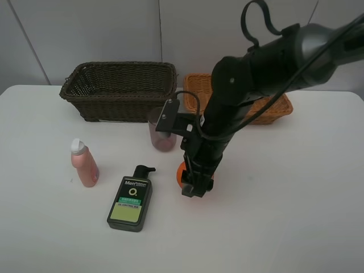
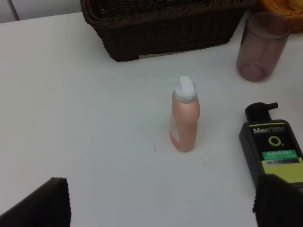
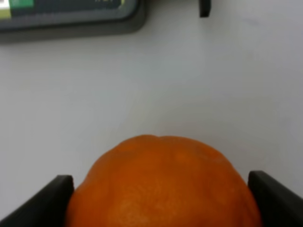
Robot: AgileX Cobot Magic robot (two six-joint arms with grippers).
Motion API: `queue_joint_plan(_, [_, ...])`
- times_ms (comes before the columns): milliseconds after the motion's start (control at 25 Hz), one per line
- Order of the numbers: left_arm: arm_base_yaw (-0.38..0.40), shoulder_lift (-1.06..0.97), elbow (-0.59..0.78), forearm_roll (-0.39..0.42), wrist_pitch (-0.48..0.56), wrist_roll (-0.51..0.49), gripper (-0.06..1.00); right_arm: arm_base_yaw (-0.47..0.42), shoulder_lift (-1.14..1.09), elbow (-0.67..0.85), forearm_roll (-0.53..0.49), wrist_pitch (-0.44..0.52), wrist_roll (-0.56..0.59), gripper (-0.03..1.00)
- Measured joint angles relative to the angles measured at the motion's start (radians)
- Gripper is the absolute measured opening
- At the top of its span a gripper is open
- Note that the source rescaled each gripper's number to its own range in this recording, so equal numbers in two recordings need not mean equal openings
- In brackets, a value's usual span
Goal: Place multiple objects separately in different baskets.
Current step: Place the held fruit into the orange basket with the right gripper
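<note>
My right gripper (image 1: 196, 187) reaches down at the table's middle, its jaws against both sides of the orange (image 1: 181, 173), which fills the lower middle of the right wrist view (image 3: 163, 184). The dark green-labelled pump bottle (image 1: 131, 200) lies flat to its left. The pink white-capped bottle (image 1: 84, 164) stands further left. The mauve cup (image 1: 162, 129) stands in front of the dark brown basket (image 1: 119, 91). The light tan basket (image 1: 273, 108) is partly hidden behind the right arm. My left gripper (image 2: 163, 198) is open and empty, hovering short of the pink bottle (image 2: 184, 118). The peach-like fruit and the green fruit are out of view.
Both baskets stand side by side along the table's back edge, against a white wall. The left wrist view also shows the cup (image 2: 261, 47), the pump bottle (image 2: 274, 151) and the dark basket (image 2: 165, 28).
</note>
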Motion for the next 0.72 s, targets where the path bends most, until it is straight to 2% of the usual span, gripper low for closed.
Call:
queue_joint_plan(120, [0.0, 0.0, 0.0, 0.0, 0.0, 0.0, 1.0, -0.036, -0.011, -0.029, -0.001, 0.025, 0.153, 0.37])
queue_joint_plan(320, [0.0, 0.0, 0.0, 0.0, 0.0, 0.0, 1.0, -0.095, -0.011, -0.113, -0.092, 0.094, 0.486, 0.37])
queue_joint_plan(400, [0.0, 0.0, 0.0, 0.0, 0.0, 0.0, 1.0, -0.118, -0.011, -0.15, -0.114, 0.13, 0.577, 0.37])
queue_joint_plan(720, [0.0, 0.0, 0.0, 0.0, 0.0, 0.0, 1.0, -0.237, -0.01, -0.294, -0.136, 0.173, 0.818, 0.37])
